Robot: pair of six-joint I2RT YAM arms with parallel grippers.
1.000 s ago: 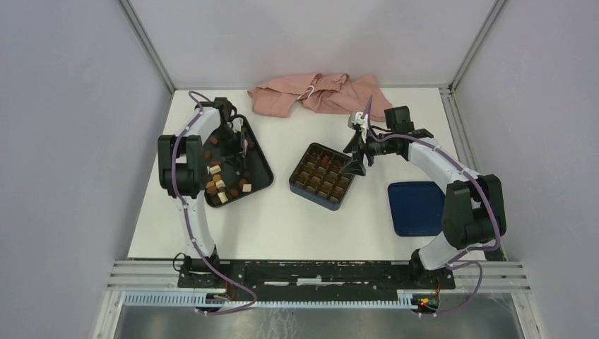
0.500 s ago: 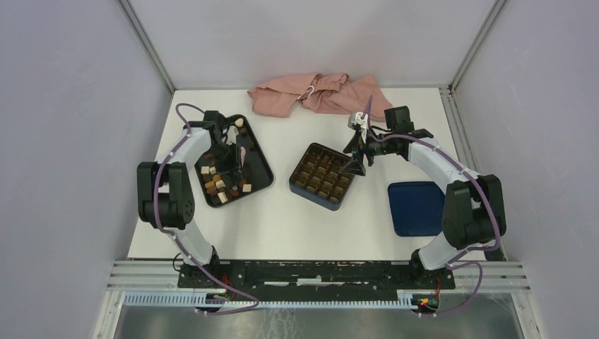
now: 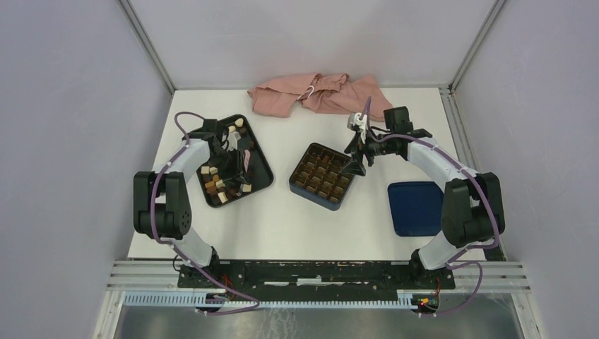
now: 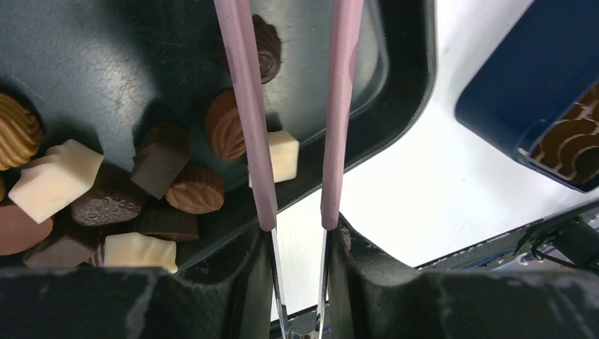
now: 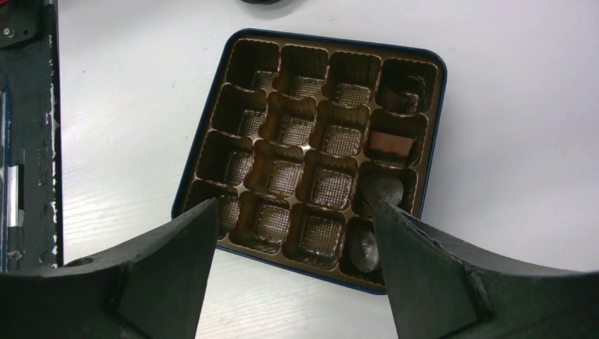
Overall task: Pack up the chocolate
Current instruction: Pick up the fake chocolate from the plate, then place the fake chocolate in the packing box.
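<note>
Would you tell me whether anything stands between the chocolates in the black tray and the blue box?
Nothing visible lies on the table between the chocolates in the tray and the box. The open right hand hangs over the box's right corner only.

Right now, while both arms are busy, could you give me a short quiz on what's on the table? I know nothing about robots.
1. Where do the loose chocolates lie?
A. in the black tray
B. on the pink cloth
C. on the blue lid

2. True or false: the right tool, above the box, is gripping a chocolate.

3. In the left wrist view, what colour is the piece seen between the fingers of the left tool?

Key: 1 A. 2 False; it is open and holds nothing. 3 Cream-white.
</note>
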